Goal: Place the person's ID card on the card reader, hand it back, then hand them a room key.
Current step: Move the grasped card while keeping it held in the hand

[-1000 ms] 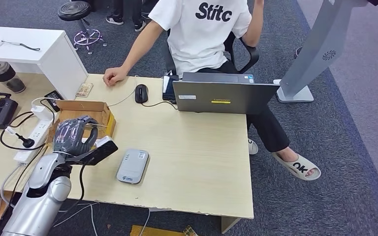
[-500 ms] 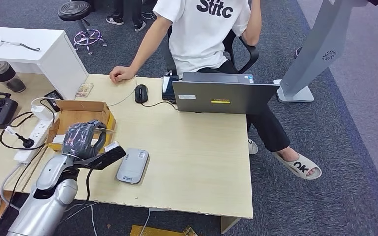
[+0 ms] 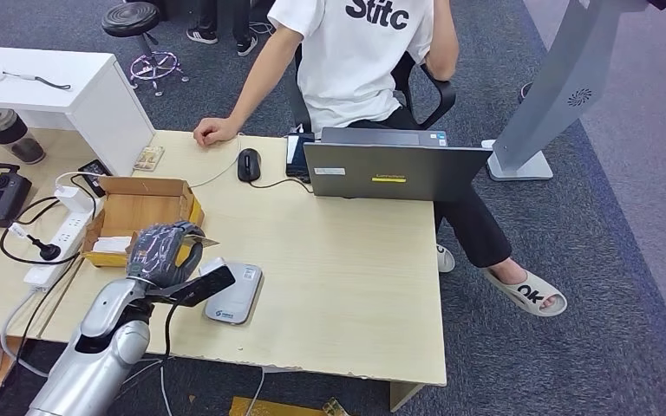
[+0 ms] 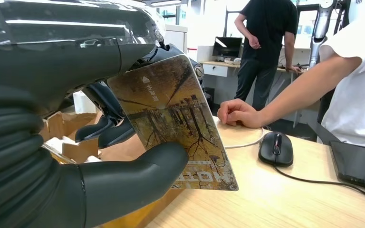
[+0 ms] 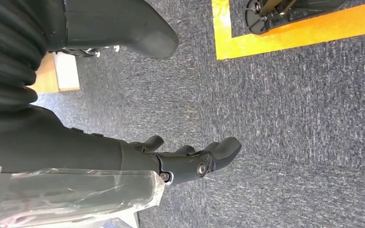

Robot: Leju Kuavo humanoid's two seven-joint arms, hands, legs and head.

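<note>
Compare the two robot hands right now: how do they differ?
The left robot hand pinches a card above the desk, beside the card reader; the right robot hand holds nothing. The left is raised over the desk; the right hangs over grey carpet, fingers loosely apart. Both are dark grey.

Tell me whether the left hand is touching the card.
Touching. The left wrist view shows the left hand pinching the card between thumb and fingers.
</note>
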